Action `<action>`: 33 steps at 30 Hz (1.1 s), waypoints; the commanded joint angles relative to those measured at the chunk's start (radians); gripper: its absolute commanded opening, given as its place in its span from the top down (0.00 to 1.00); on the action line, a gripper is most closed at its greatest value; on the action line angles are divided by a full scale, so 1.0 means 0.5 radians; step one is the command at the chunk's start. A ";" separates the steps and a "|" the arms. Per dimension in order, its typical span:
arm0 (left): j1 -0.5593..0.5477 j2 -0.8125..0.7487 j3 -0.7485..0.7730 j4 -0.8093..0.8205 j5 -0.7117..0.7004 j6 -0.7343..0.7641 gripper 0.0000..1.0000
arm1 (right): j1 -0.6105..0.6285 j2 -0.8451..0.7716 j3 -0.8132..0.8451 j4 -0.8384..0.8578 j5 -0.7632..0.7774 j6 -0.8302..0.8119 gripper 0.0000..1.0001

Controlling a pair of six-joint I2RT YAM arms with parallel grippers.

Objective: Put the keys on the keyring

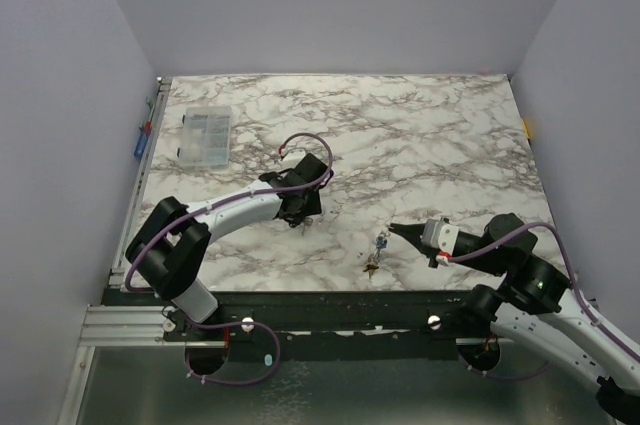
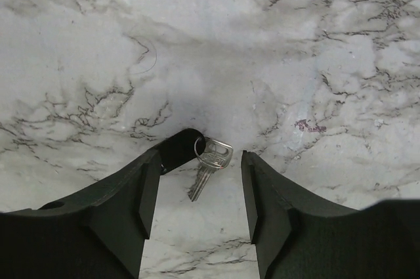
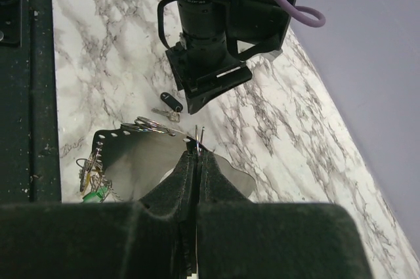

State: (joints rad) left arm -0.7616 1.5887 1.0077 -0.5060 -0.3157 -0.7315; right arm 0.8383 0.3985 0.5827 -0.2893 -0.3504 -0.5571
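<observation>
Fingers (image 2: pixel 125 213) of my left gripper (image 2: pixel 200 159) stand apart, tips down at the table (image 2: pixel 295 42), with one silver key (image 2: pixel 211 159) lying flat between them and touching neither. A black fob (image 2: pixel 178 148) is joined to its head by a small link and lies just beside my left fingertip. I judge the key light, stiff and thin, and the marble hard and slick, so a pinch on the blade would likely skate it away or ride over it. The fob is thicker. That, or the key's broad head taken across its edges, looks the surest hold.

My right gripper (image 3: pixel 198 155) is closed tight. What looks like the keyring (image 3: pixel 199 133), a thin springy wire, is nipped at the very tips, and it could twist or slip out under a push. More keys (image 3: pixel 92 177), one green-headed, hang bunched from it above the table. The box (image 1: pixel 203 135) sits well apart, at the far left.
</observation>
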 commanded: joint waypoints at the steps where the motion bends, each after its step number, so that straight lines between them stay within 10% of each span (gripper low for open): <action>1: 0.005 -0.052 -0.102 0.062 -0.112 -0.700 0.44 | 0.008 -0.023 0.041 0.054 0.035 0.019 0.99; 17: 0.003 -0.019 -0.170 0.214 -0.140 -0.964 0.62 | 0.008 -0.080 0.010 0.057 0.020 0.028 0.99; 33: 0.004 0.060 -0.196 0.216 -0.114 -0.988 0.60 | 0.008 -0.109 0.004 0.039 0.006 0.041 0.99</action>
State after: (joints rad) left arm -0.7551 1.6009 0.9195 -0.4046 -0.3645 -1.1893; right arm 0.8383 0.3588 0.5827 -0.2893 -0.3508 -0.5491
